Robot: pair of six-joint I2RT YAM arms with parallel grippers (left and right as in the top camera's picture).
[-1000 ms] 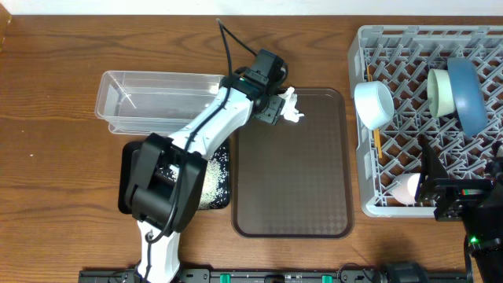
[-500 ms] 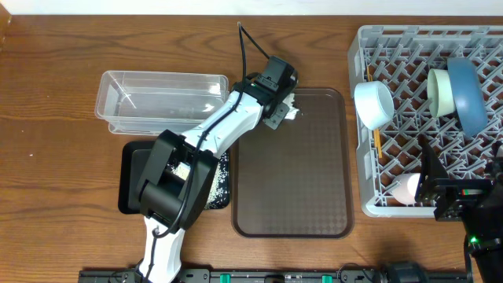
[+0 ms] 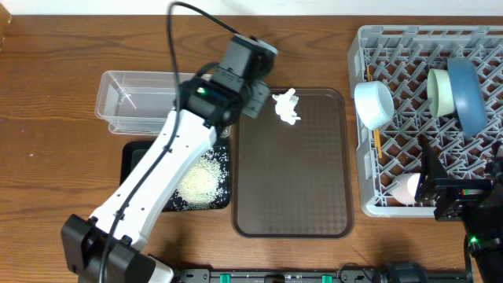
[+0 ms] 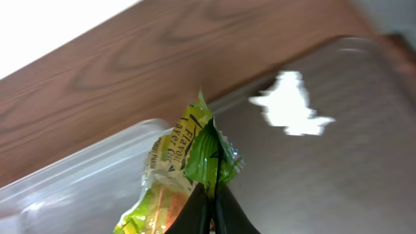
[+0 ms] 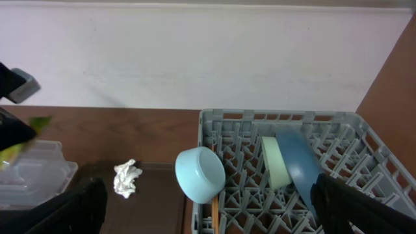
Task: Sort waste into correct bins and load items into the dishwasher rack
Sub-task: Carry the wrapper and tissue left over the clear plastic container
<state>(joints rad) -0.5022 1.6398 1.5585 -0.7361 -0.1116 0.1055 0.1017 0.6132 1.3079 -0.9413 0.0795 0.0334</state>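
My left gripper is shut on a yellow-green snack wrapper, held in the air over the near end of the clear tub and the brown tray's corner. A crumpled white tissue lies on the brown serving tray. Loose rice sits in the black tray. The grey rack holds a white bowl, a pale-green bowl, a blue bowl, a pink cup and chopsticks. My right gripper stands wide open at the rack's near edge, holding nothing.
The left arm stretches diagonally over the black tray and the tub's right end. A pale wall runs behind the table's far edge. Bare wood lies left of the tub and between the brown tray and the rack.
My left gripper closed on the wrapper beside the tissue and rose up and left with it. The tissue stayed on the brown tray. The right arm has not moved.
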